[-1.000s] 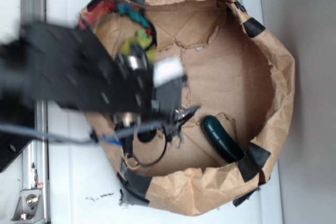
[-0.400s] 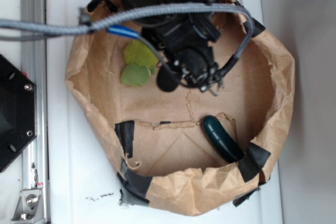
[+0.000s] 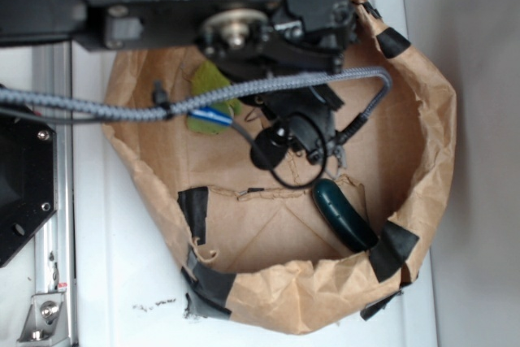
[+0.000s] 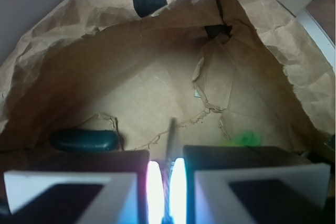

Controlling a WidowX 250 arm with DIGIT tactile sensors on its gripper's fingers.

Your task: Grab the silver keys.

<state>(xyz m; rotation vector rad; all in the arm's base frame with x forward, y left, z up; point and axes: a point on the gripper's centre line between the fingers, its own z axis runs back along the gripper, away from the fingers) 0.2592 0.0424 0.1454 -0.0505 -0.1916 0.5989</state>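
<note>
White table (image 3: 122,274) bears a taped brown paper enclosure (image 3: 439,127).

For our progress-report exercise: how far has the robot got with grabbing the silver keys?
Done: the hand is inside the paper bowl. In hand: it looks shut on a thin metal blade, apparently the silver keys. Left: nothing more; they are lifted clear and still held.

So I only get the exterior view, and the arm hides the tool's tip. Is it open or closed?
Observer: Nearly closed. In the wrist view the tool shows only a narrow bright gap between its fingers.
Operator: Anything in that gap?
Observer: Yes, a thin metal blade pokes up out of it, apparently one of the silver keys.
</note>
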